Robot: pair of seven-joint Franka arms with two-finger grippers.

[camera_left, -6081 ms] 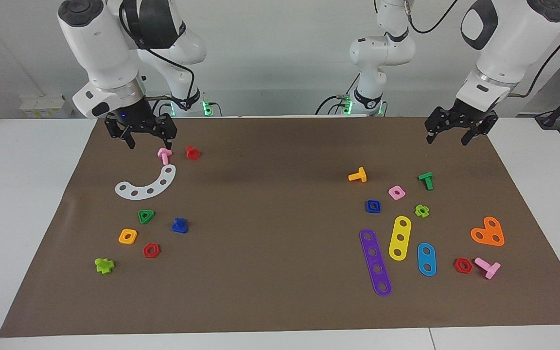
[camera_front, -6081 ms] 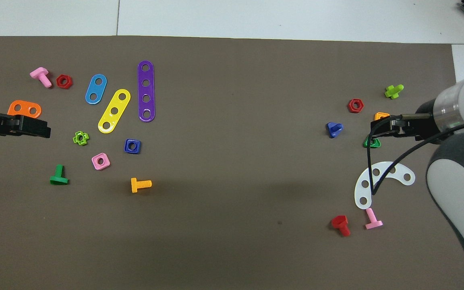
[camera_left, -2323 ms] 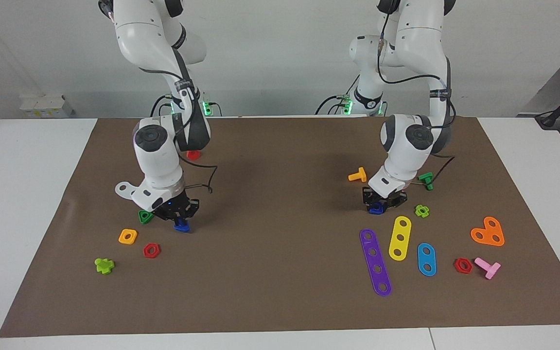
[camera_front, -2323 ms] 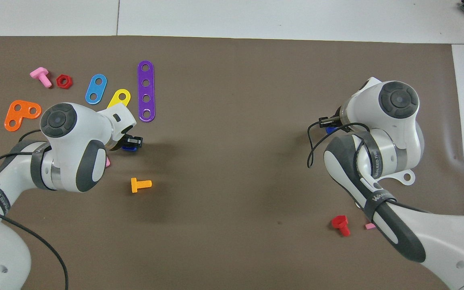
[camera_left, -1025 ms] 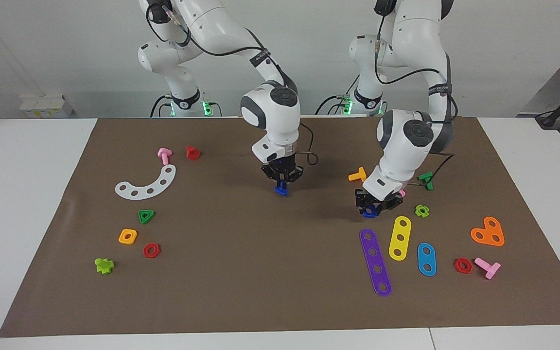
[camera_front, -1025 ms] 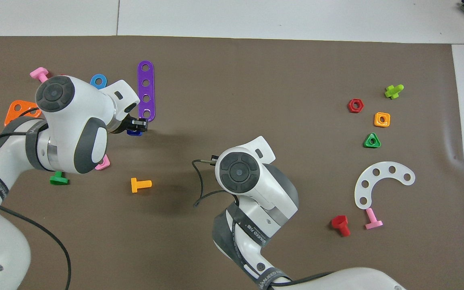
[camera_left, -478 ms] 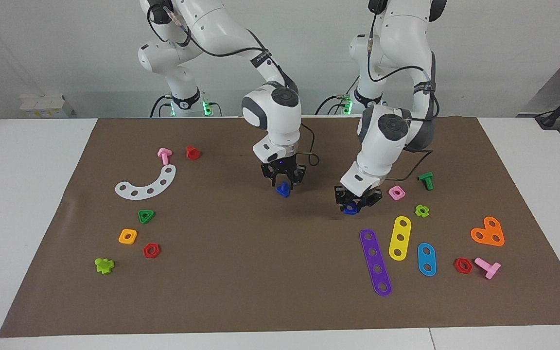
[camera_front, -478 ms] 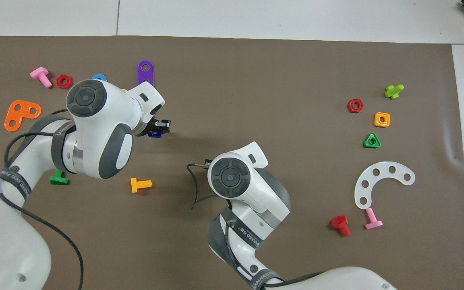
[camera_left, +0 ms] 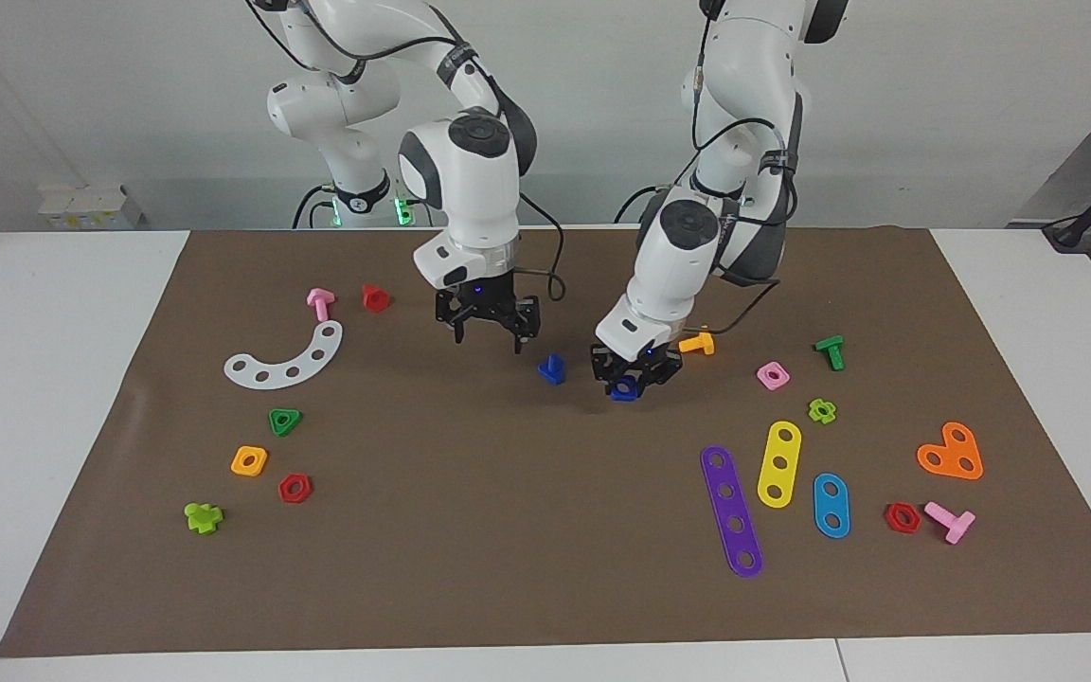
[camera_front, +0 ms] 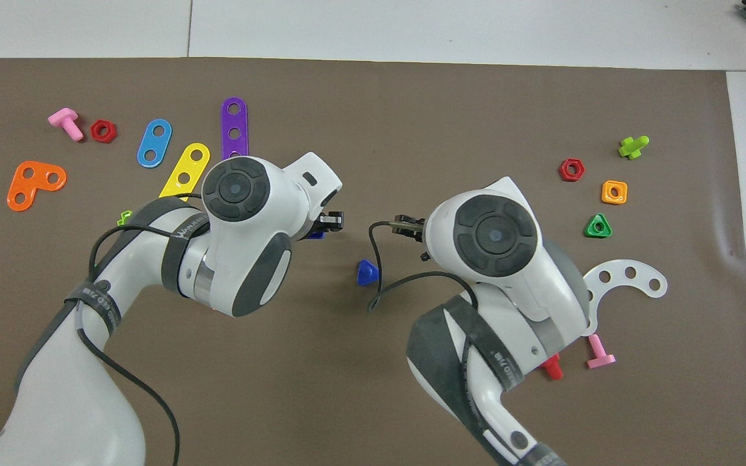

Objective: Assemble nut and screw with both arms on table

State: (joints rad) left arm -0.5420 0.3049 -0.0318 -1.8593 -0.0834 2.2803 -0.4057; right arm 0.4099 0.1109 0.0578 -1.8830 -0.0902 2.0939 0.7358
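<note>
The dark-blue screw (camera_left: 552, 368) stands on its head, shaft up, on the brown mat (camera_left: 527, 549) at the middle of the table; it also shows in the overhead view (camera_front: 366, 272). My right gripper (camera_left: 489, 338) is open and empty, raised over the mat beside the screw, toward the right arm's end. My left gripper (camera_left: 634, 376) is shut on the dark-blue nut (camera_left: 623, 389) and holds it low over the mat, close beside the screw, toward the left arm's end. In the overhead view the nut (camera_front: 314, 235) peeks out under the left gripper (camera_front: 329, 223).
An orange T-shaped bolt (camera_left: 697, 343), a pink square nut (camera_left: 772, 376) and a green bolt (camera_left: 830, 351) lie toward the left arm's end, with coloured strips (camera_left: 731, 511). A white curved strip (camera_left: 285, 358), a green triangular nut (camera_left: 284, 421) and an orange square nut (camera_left: 249, 460) lie toward the right arm's end.
My right gripper has let go of the screw, which now stands on the mat, and has risen away toward its own end. My left gripper has carried the nut in close to the screw.
</note>
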